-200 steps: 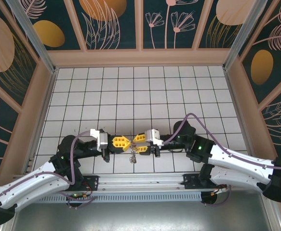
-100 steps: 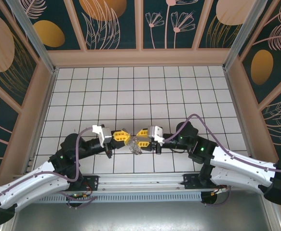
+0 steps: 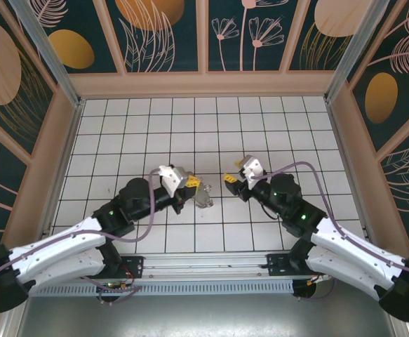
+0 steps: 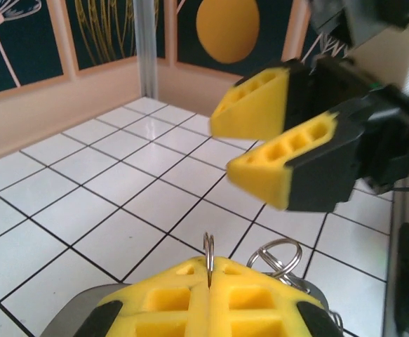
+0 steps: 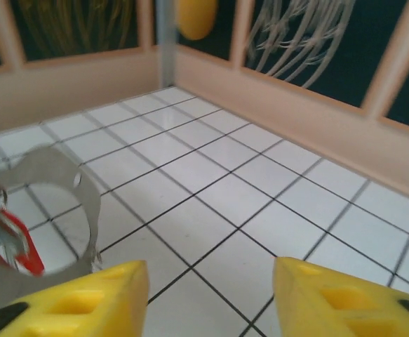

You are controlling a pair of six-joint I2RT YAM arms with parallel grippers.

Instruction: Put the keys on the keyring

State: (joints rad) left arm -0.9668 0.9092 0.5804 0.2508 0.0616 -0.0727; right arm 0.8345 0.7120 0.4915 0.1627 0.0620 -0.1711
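Keyring (image 4: 208, 251) is pinched edge-on right in the seam of the left gripper (image 4: 208, 270). Its yellow fingers (image 4: 169, 298) are pressed together on the thin wire, and a couple more wire loops (image 4: 274, 254) poke up just beside them on the right. From the top camera the bunch sits at that gripper's tip, over the white tiled floor (image 3: 120, 140) near the middle.

Right gripper (image 5: 208, 281) has its fingers spread with nothing between them, close to the ring but not touching it. In its wrist view the tiny red key (image 5: 25, 256) is off to the left of its left finger, by a flat grey metal plate (image 5: 50, 165) with a round hole. Can't tell if the key is actually threaded on the wire.
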